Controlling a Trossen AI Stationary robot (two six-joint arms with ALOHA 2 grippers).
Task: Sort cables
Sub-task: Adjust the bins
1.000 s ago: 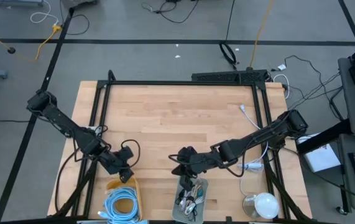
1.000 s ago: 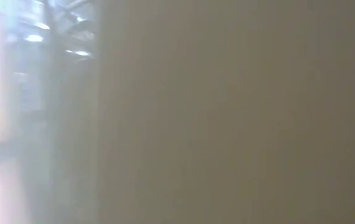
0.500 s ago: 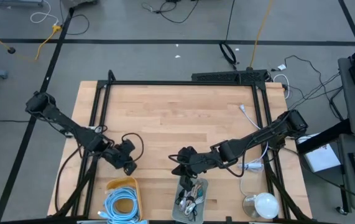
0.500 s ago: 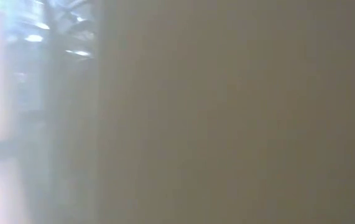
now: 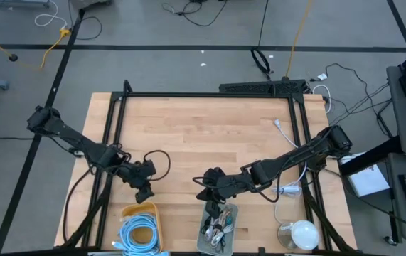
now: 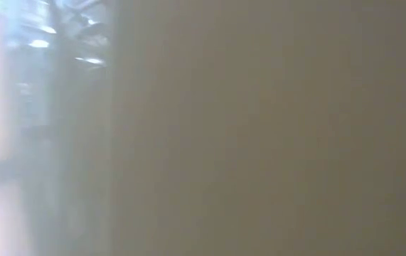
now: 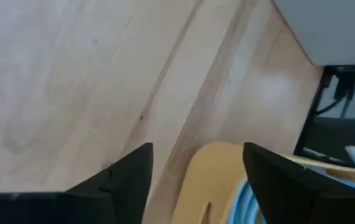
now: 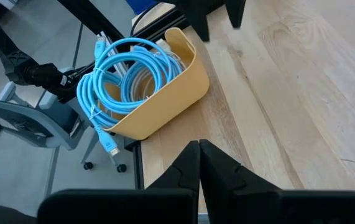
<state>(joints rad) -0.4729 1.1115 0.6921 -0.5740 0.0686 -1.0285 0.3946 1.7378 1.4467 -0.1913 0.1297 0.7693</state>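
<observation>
The left gripper (image 5: 146, 193) is held fingers apart and empty just beside the yellow bin (image 5: 139, 211) of light-blue cables (image 5: 140, 233). The right gripper (image 5: 201, 186) is poised with fingers pressed together over the bench (image 5: 203, 135), near the grey tray (image 5: 231, 238).

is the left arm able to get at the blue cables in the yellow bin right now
Probably yes: the left gripper hovers just beyond the yellow bin, jaws open and empty, and the light-blue cables lie uncovered on top.

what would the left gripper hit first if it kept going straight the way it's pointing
Probably the yellow bin holding the light-blue cables. In the left wrist view its rim sits just ahead between the open fingers of the left gripper. Depth is unclear, so it may meet the table first.
</observation>
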